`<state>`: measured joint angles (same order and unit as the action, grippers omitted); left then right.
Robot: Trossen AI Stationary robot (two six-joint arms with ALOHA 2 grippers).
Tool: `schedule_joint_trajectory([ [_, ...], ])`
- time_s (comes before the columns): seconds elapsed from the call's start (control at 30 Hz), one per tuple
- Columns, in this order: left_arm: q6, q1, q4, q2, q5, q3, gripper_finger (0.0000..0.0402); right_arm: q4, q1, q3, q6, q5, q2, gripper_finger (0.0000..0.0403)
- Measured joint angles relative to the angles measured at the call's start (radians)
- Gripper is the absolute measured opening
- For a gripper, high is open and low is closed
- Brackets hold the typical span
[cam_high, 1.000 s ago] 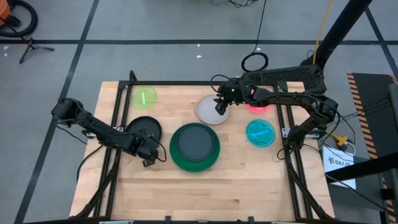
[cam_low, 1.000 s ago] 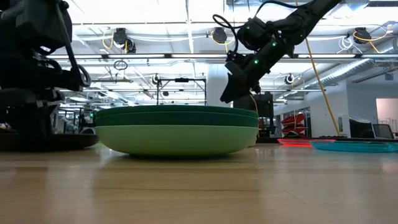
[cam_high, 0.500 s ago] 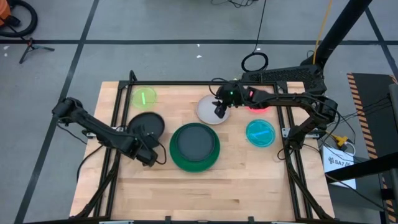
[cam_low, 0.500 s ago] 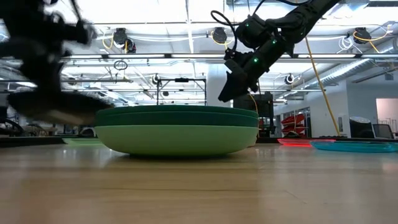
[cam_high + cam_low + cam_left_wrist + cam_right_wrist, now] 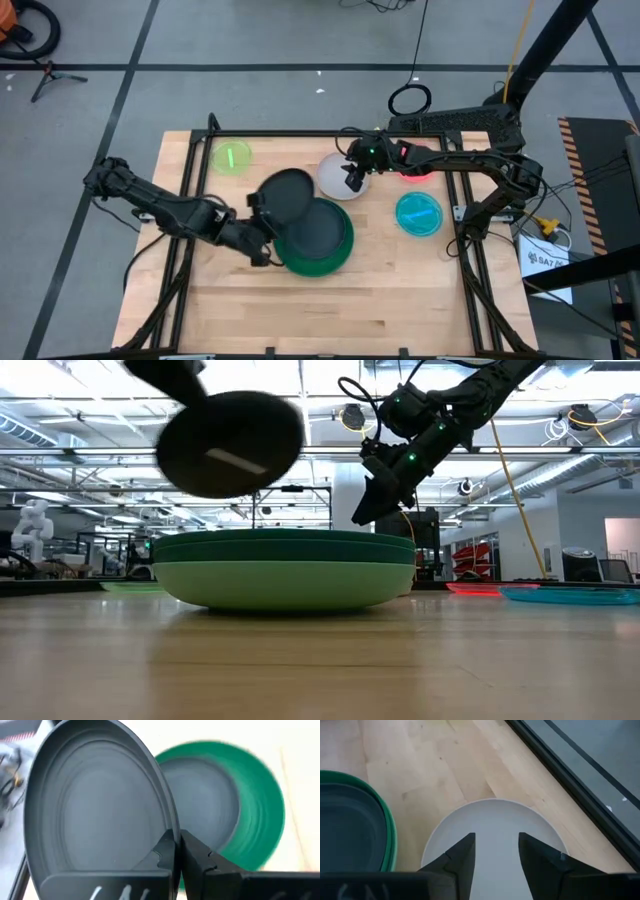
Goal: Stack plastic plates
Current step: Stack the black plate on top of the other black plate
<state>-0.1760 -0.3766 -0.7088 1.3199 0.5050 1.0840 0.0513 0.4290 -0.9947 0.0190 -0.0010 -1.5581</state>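
My left gripper (image 5: 262, 232) is shut on the black plate (image 5: 286, 193), which hangs tilted in the air over the left part of the stack (image 5: 318, 238). The stack is a dark grey plate (image 5: 205, 805) lying in dark green plates, with a mint plate (image 5: 285, 585) at the bottom on the table. My right gripper (image 5: 496, 852) is open and hovers over the white plate (image 5: 495, 830), which lies flat on the table just beyond the stack. The lime (image 5: 232, 157), red (image 5: 416, 170) and cyan (image 5: 418, 213) small plates lie flat on the table. My left gripper pinches the black plate's rim (image 5: 167, 827) between its two fingers, one on the hollow face and one on the underside. The fingers come from the table's left and near side. The plate is lifted clear and tilted (image 5: 230, 442), its far edge lower than the held edge.
Black frame rails (image 5: 190, 180) run along the table's left and right sides. My right arm (image 5: 460, 160) crosses above the red plate. Bare wood (image 5: 320, 305) lies between the stack and the near edge.
My left gripper has lifted the black plate off the table left of the stack, carried it up and to the right, and tipped it. The plate now hangs over the stack's left part.
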Motion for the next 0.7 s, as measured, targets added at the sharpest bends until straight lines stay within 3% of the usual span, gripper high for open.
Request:
schedule_joint_trajectory([
  [0.37, 0.195, 0.116, 0.251, 0.212, -0.206, -0.001, 0.0012, 0.023, 0.001, 0.000, -0.005, 0.000, 0.000, 0.0141],
  [0.7, 0.154, 0.184, 0.327, 0.306, -0.415, 0.000, 0.0035, 0.037, 0.001, 0.000, -0.005, 0.000, 0.000, 0.0141],
])
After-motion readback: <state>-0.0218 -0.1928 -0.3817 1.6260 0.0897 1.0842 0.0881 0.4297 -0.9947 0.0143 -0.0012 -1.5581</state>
